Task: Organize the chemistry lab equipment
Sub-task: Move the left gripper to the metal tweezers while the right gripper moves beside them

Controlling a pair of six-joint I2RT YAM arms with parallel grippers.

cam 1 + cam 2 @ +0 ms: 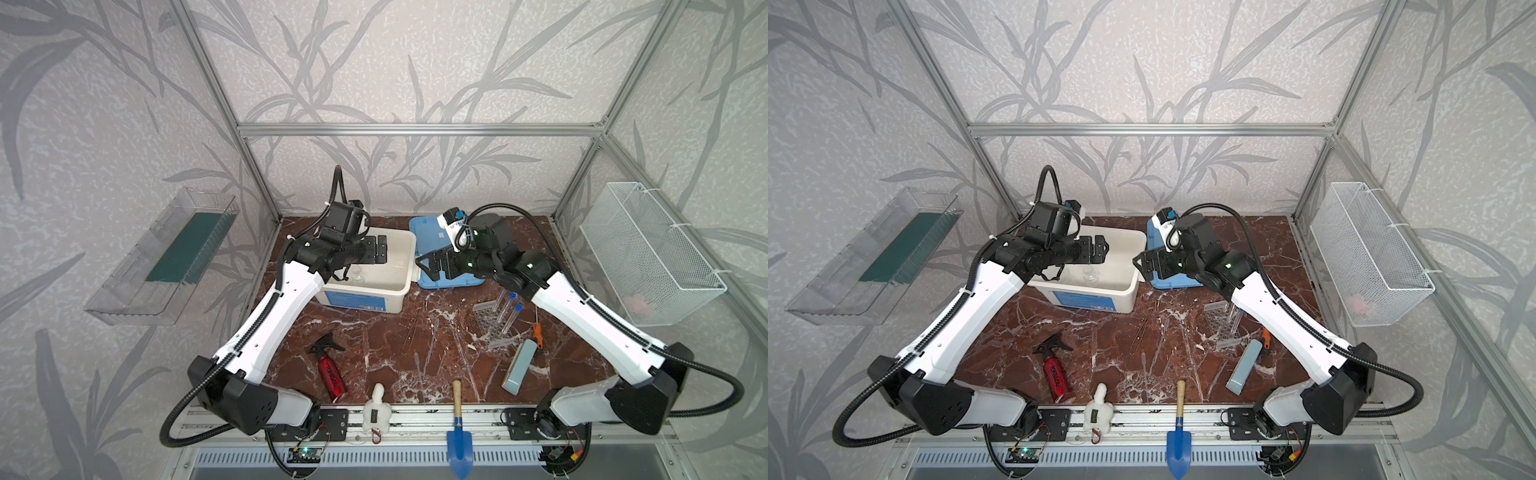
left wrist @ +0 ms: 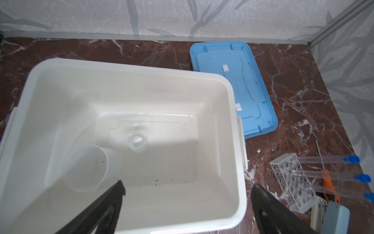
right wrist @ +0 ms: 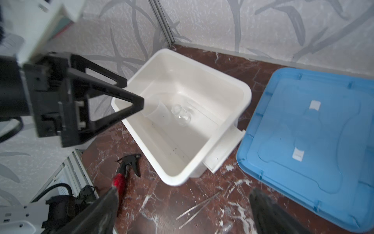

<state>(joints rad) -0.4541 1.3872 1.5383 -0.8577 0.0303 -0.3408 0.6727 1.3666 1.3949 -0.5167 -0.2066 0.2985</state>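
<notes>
Currently both end effectors, left and right, hang empty over the white bin, jaws apart. Beaker and bottle sit inside. Tubes, rack and rods lie on the desk. Risk: flat rods slip the pinch; tubes roll away.

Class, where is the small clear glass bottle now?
The bottle sits inside the white plastic bin, rear left in both top views, beside the clear beaker.

Beaker and bottle sit in the bin.
</notes>
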